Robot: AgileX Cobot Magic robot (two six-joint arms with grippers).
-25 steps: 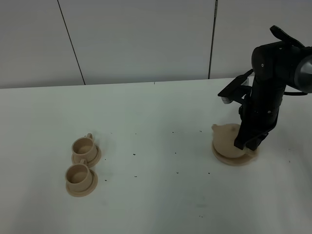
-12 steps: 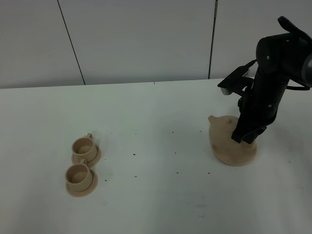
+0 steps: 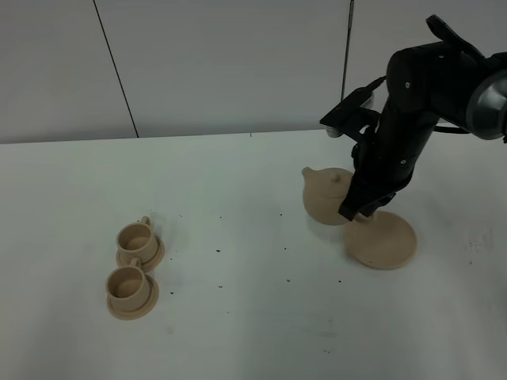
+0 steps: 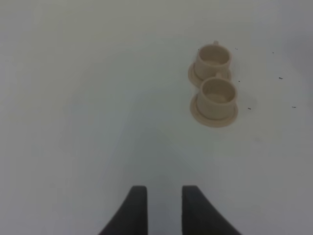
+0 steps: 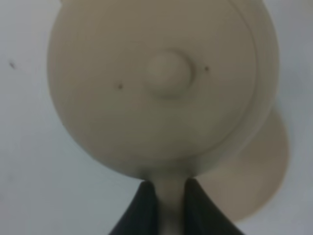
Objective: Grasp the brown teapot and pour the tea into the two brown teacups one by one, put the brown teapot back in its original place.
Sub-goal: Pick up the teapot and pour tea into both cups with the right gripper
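Note:
The brown teapot [image 3: 326, 195] hangs above the table just left of its original place, the flat tan disc [image 3: 386, 241]. My right gripper [image 3: 359, 208] is shut on the teapot's loop handle. The right wrist view looks down on the teapot [image 5: 161, 83] and its knobbed lid. There the right gripper [image 5: 171, 188] pinches the handle, and the disc [image 5: 261, 178] shows below it. The two brown teacups [image 3: 136, 237] [image 3: 127, 283] sit on small saucers at the left front. The left wrist view shows both cups [image 4: 212, 56] [image 4: 217, 93] ahead of my left gripper [image 4: 164, 196], whose fingers stand slightly apart and empty.
The white table [image 3: 238, 317] carries scattered small dark specks. A grey panelled wall [image 3: 222, 63] runs along the back edge. The right arm [image 3: 420, 87] rises over the table's back right.
The right gripper has lifted the teapot off the disc and carried it left, so the disc now lies bare. The cups have not moved.

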